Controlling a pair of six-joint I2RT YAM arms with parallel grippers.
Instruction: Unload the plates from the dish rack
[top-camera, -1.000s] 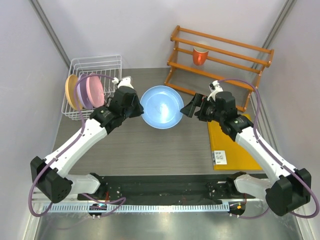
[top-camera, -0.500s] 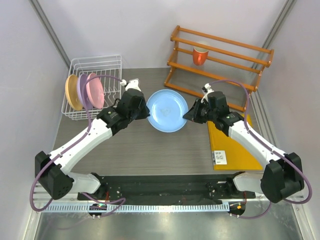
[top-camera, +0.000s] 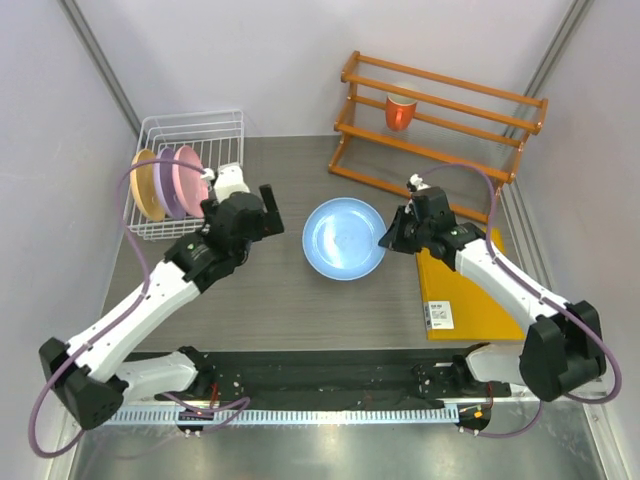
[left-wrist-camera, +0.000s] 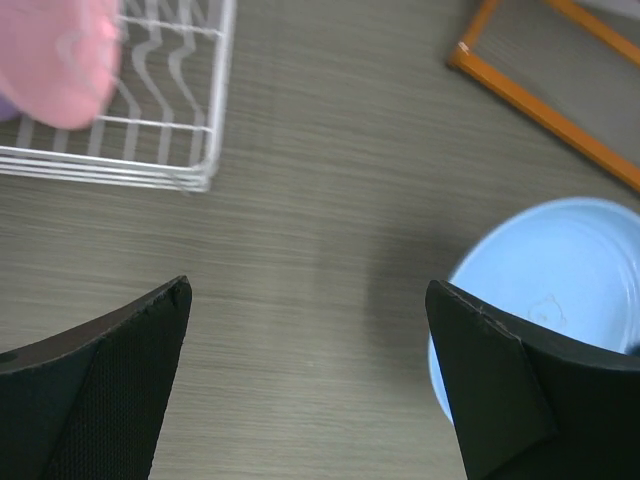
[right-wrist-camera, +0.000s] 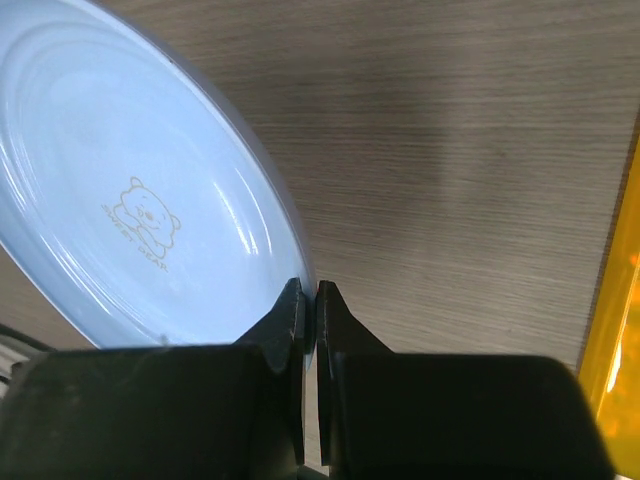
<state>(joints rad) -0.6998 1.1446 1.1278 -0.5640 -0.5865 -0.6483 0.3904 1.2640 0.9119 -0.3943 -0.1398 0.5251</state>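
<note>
From above, the right gripper (top-camera: 386, 240) meets the right rim of the light blue plate (top-camera: 343, 238) over the middle of the counter (top-camera: 270, 300). Its fingertips are too small there to make out. The left gripper (top-camera: 271, 213) hangs wide apart and holds nothing, between that plate and the dish rack (top-camera: 192, 129) at the far left corner. In the white wire rack the pink plate (top-camera: 191, 177), lilac plate (top-camera: 167, 186) and orange-yellow plate (top-camera: 144, 185) stand on edge, each half hiding the next.

In the left wrist view, we see two black fingers (left-wrist-camera: 105, 385) spread far apart over bare wood-grain counter. The pink plate is a blur cut off at the top left, and the blue plate is cut off at the right.

In the right wrist view, the fingers pinch the thin rim of the glossy blue plate, nearly closed on it. The plate tilts, and a faint bear print shows on it. We cannot tell whether its far edge touches the counter.
</note>
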